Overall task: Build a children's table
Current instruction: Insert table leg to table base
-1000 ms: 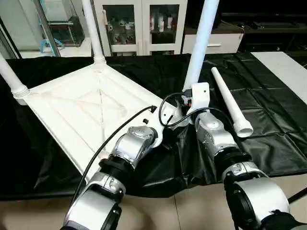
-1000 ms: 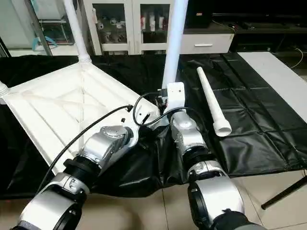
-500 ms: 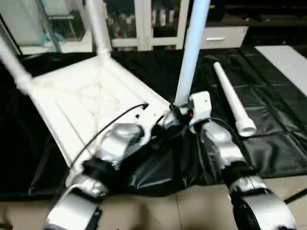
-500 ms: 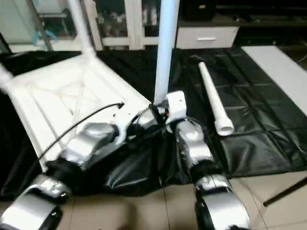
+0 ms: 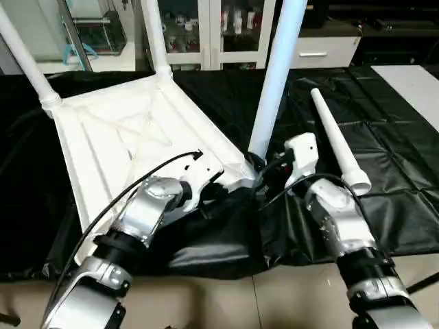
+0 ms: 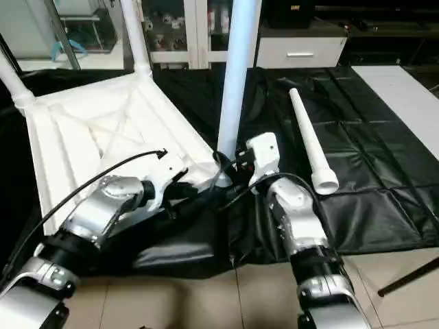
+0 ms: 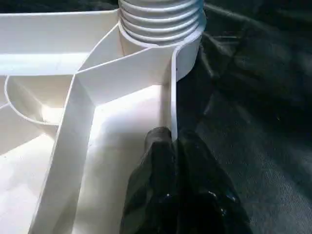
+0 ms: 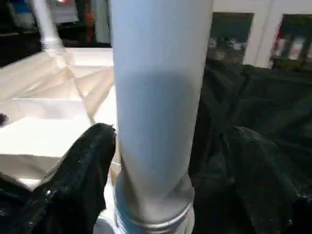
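Observation:
The white tabletop (image 5: 116, 137) lies upside down on the black cloth, ribs facing up. Three white legs stand in its corner sockets: two far ones (image 5: 24, 55) (image 5: 154, 34) and a near one (image 5: 274, 75). A fourth leg (image 5: 336, 140) lies loose on the cloth to the right. My left gripper (image 7: 173, 146) is shut on the tabletop's rim wall, just beside the near leg's threaded socket (image 7: 161, 19). My right gripper (image 8: 165, 131) straddles the base of the near leg (image 8: 161, 97), one finger (image 8: 83, 170) against it and the other finger (image 8: 263, 185) slightly off it.
The black-covered work table ends just in front of my forearms, where the cloth bunches (image 5: 226, 240) over tiled floor (image 5: 274, 301). A white cabinet (image 5: 212, 31) stands behind the table. A white panel (image 5: 411, 82) lies at the far right.
The head camera has tilted and shifted, so the whole scene sits differently. My right wrist has eased slightly right of the near leg. My left gripper stays on the rim.

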